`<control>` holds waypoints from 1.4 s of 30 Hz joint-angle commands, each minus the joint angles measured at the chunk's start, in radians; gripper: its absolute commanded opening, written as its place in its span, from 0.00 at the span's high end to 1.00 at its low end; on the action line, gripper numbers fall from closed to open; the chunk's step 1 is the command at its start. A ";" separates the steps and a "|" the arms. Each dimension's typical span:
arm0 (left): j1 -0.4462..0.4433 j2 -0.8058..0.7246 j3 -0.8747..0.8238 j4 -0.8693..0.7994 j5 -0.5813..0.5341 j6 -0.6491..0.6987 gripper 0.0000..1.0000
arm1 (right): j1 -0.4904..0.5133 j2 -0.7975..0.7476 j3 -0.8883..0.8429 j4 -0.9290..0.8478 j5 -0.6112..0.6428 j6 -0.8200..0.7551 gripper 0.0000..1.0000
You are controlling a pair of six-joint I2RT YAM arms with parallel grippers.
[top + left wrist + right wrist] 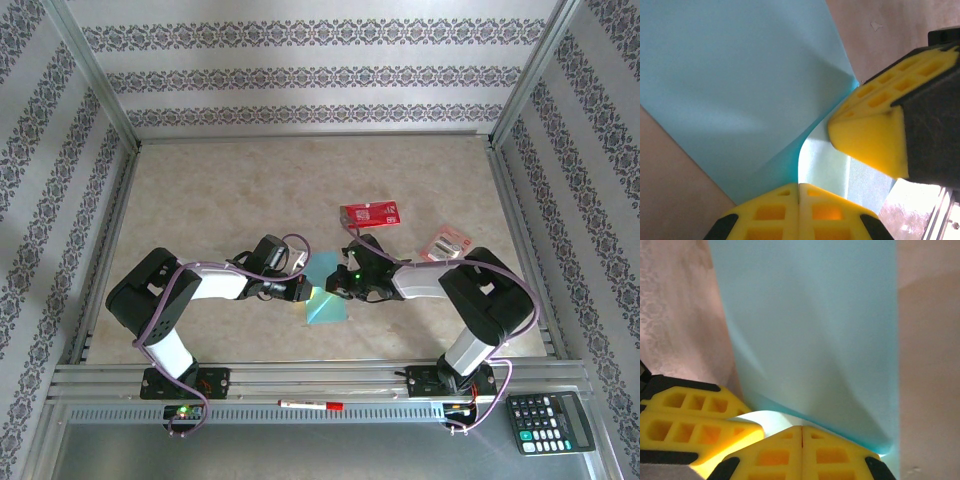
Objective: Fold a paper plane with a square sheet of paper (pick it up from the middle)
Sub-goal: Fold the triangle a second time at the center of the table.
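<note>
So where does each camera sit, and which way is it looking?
Top external: above and behind the arms, looking down on the table; both arms show.
Left wrist: on the left arm, facing the light-blue sheet past the left end effector.
Right wrist: on the right arm, facing the same sheet past the right end effector.
Shared: both wrist views catch the sheet and the other arm's fingers.

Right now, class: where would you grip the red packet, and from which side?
Probably from above, jaws across its narrow width, at the middle of the red packet. It lies flat on the table, long edges running roughly left-right, with nothing resting on it.
</note>
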 commanded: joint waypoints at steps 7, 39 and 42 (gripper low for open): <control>0.010 0.066 -0.030 -0.127 -0.098 0.009 1.00 | -0.067 0.008 -0.066 -0.029 0.008 -0.054 1.00; 0.010 0.062 -0.015 -0.146 -0.100 0.013 1.00 | -0.001 -0.166 0.003 -0.125 -0.009 -0.084 1.00; 0.010 0.062 -0.014 -0.144 -0.099 0.012 1.00 | 0.049 -0.139 -0.001 -0.080 0.001 -0.043 1.00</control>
